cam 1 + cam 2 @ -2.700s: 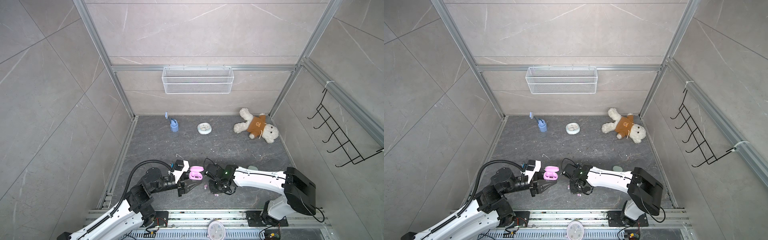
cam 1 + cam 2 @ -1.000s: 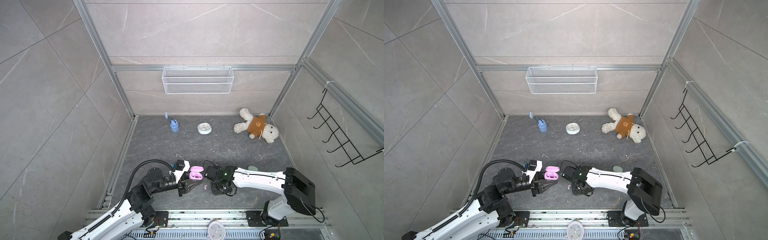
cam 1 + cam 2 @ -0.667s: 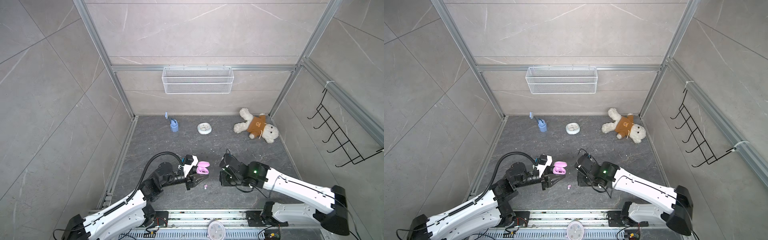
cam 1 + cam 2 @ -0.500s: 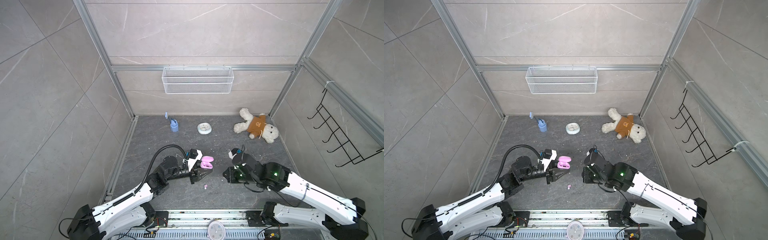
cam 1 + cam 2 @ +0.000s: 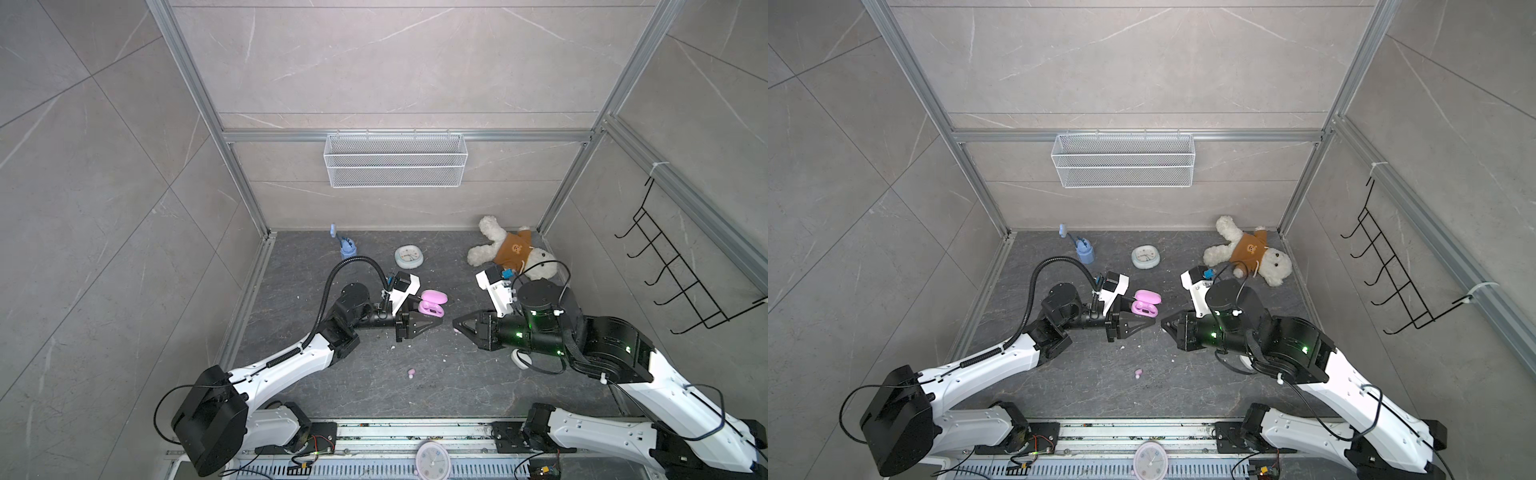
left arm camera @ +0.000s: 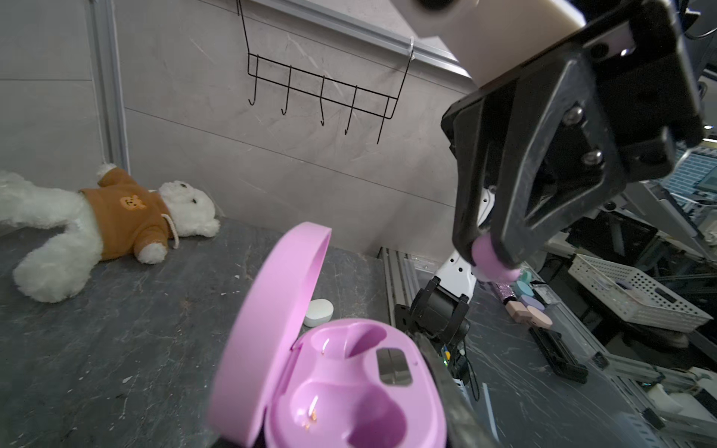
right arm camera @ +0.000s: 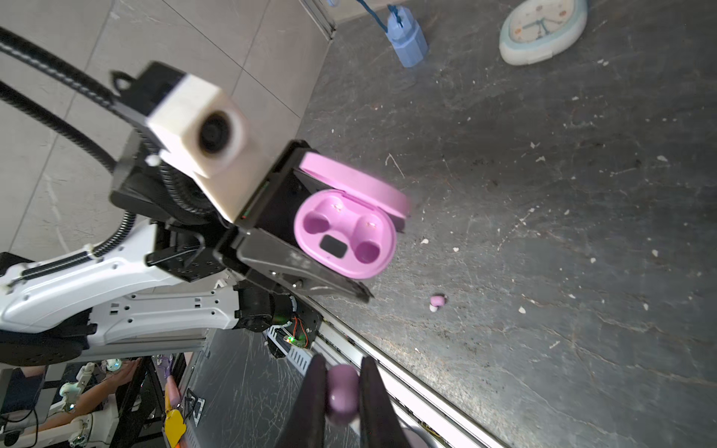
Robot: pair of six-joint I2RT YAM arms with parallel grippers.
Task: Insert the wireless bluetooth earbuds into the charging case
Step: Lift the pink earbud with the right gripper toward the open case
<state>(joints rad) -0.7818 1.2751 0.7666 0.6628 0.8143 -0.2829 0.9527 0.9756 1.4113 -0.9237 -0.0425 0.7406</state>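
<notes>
When checked in a top view, looks like a mid-air standoff over the middle of the floor (image 5: 457,386): left gripper (image 5: 430,318) clenched on the open pink charging case (image 5: 432,308), right gripper (image 5: 458,323) clamped on an earbud just right of it. Loose earbud (image 5: 411,373) lying nearer. From the left wrist: both sockets empty, pink earbud (image 6: 492,265) pinched at the very fingertips, close to the case. From the right wrist: bud squeezed between the tips, case mouth facing it. Probably featherlight, hard, slick; prone to popping out. Best gripped across the fat body, nose left free.
</notes>
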